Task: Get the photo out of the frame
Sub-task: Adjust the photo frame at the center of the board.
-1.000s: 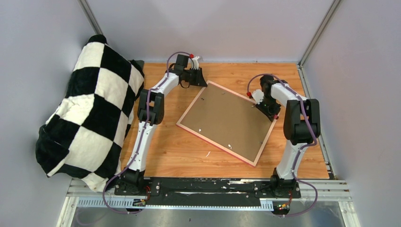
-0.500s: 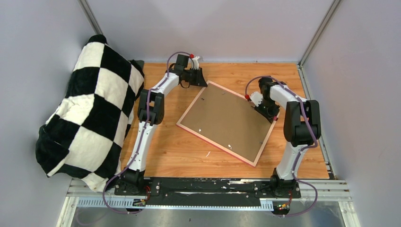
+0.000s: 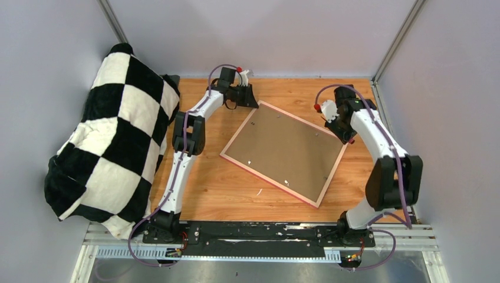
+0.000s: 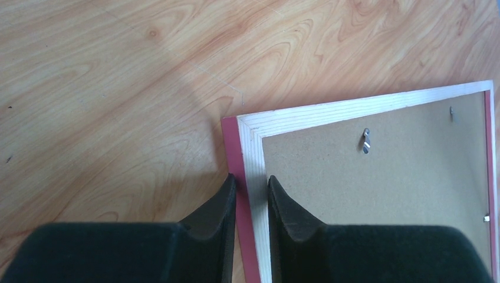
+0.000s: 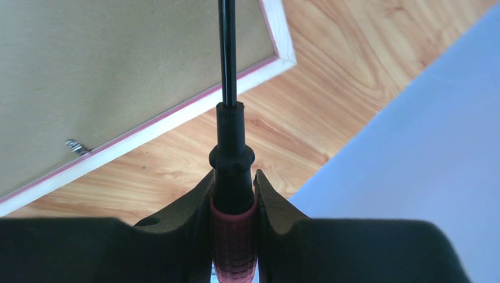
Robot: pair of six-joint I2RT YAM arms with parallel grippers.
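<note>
The frame (image 3: 240, 129) lies face down on the wooden table, its pink border around the brown backing board (image 3: 283, 150). The photo is hidden under the board. My left gripper (image 3: 250, 100) is shut on the frame's far corner edge; in the left wrist view the fingers (image 4: 252, 180) pinch the pink and white rail (image 4: 354, 109). My right gripper (image 3: 344, 131) hovers by the frame's right corner, shut on a screwdriver (image 5: 233, 153) with a red handle. Its black shaft reaches out over the board (image 5: 118, 71).
A black-and-white checkered cushion (image 3: 112, 135) fills the left side. Small metal tabs (image 5: 73, 145) hold the board in the frame, one near the left gripper (image 4: 366, 140). A pale wall (image 5: 413, 135) stands close on the right. A white scrap (image 3: 258, 192) lies near the frame's front edge.
My right arm has risen, lifting the screwdriver higher by the frame's right corner. The left arm and the frame have not moved.
</note>
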